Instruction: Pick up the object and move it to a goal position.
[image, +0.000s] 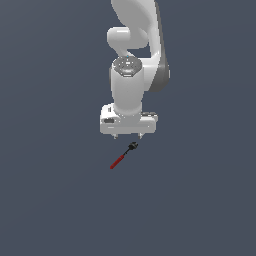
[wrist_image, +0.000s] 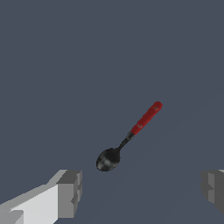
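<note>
The object (image: 123, 156) is a tiny slim tool with a red handle, a thin dark shaft and a small black rounded head. It lies flat on the dark grey floor, just in front of and below my gripper (image: 128, 136) in the exterior view. In the wrist view the object (wrist_image: 131, 134) lies diagonally, its black head nearest the gripper (wrist_image: 140, 192). The gripper is open and empty, its fingers (wrist_image: 70, 192) spread wide and held above the floor, not touching the object.
The white arm (image: 132, 60) rises behind the gripper in the exterior view. The flat dark grey floor (image: 50, 200) spreads all around. No other objects or goal marker show.
</note>
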